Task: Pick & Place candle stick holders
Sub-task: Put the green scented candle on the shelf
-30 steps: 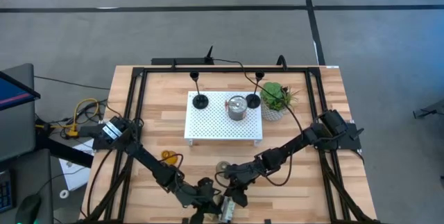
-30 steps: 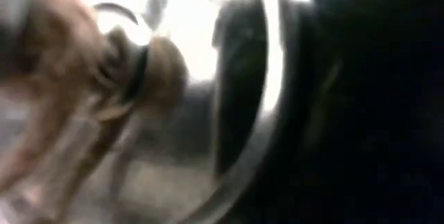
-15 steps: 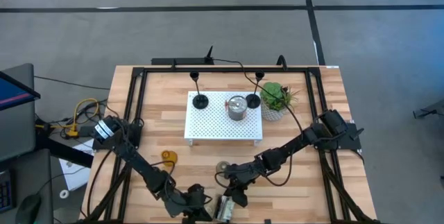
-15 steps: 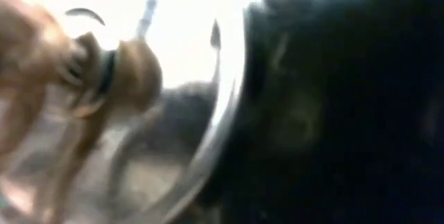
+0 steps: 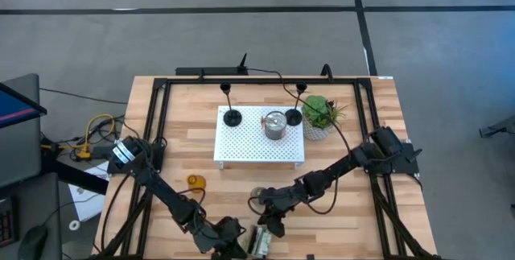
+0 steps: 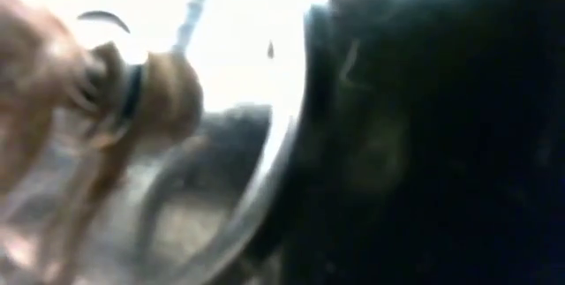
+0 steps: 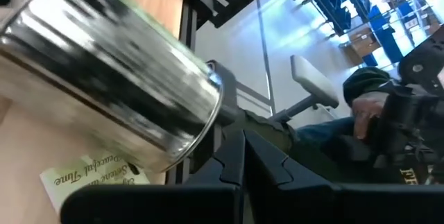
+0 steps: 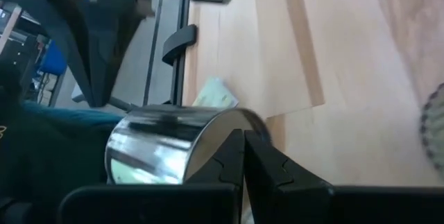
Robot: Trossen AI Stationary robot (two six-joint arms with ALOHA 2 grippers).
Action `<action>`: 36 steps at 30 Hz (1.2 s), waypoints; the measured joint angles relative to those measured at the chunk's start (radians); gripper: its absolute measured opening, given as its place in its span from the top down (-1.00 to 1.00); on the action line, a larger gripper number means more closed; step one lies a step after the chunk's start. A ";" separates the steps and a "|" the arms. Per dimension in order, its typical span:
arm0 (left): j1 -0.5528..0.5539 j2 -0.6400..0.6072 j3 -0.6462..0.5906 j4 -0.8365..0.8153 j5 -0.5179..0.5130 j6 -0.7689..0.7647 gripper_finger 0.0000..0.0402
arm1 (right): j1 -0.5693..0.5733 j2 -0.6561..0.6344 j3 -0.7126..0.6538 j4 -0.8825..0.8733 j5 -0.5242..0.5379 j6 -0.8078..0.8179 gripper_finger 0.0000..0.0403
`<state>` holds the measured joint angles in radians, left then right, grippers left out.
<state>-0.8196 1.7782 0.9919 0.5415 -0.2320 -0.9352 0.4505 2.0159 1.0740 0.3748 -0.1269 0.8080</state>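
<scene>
1. Wooden tabletop: white perforated tray at its middle carries a silver cup and two black holders, potted plant alongside.
2. Near edge: another silver cup lies tipped beside a paper label, its script seemingly "Time".
3. Left end effector and right end effector flank it, both closed and empty.

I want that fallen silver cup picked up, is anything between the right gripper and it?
Nothing visible. The right gripper, fingers shut, sits right beside the silver cup lying on its side at the table's near edge.
</scene>
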 joint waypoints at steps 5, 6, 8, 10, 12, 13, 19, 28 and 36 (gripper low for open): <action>0.009 0.063 0.015 -0.003 0.049 -0.005 0.99 | -0.009 0.000 0.000 -0.004 -0.002 -0.002 1.00; 0.013 0.068 0.015 -0.003 0.050 -0.005 0.99 | -0.007 0.000 0.000 -0.005 -0.002 -0.003 1.00; 0.016 0.070 0.015 -0.003 0.052 0.017 0.99 | -0.001 -0.011 0.000 -0.021 -0.002 -0.006 1.00; 0.018 0.060 0.015 -0.002 0.051 0.049 0.99 | 0.007 -0.044 0.000 -0.076 -0.002 -0.019 1.00; 0.013 0.041 0.015 -0.006 0.051 0.075 0.99 | 0.018 -0.090 0.000 -0.177 0.016 -0.022 1.00; 0.010 0.029 0.015 -0.004 0.055 0.089 0.99 | 0.027 -0.113 0.000 -0.233 0.044 -0.023 1.00; 0.006 -0.018 0.015 -0.117 0.043 0.119 0.99 | 0.079 -0.245 0.000 -0.463 0.132 0.006 1.00; 0.031 -0.020 -0.004 -0.133 0.038 0.176 0.99 | 0.183 -0.152 0.000 -0.374 0.109 0.200 1.00; 0.028 -0.020 -0.006 -0.160 0.013 0.229 0.99 | 0.226 0.044 0.040 -0.030 0.102 0.290 1.00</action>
<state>-0.7918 1.7584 0.9858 0.3812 -0.2195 -0.7063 0.6766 2.0599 1.1143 0.3445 -0.0254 1.0982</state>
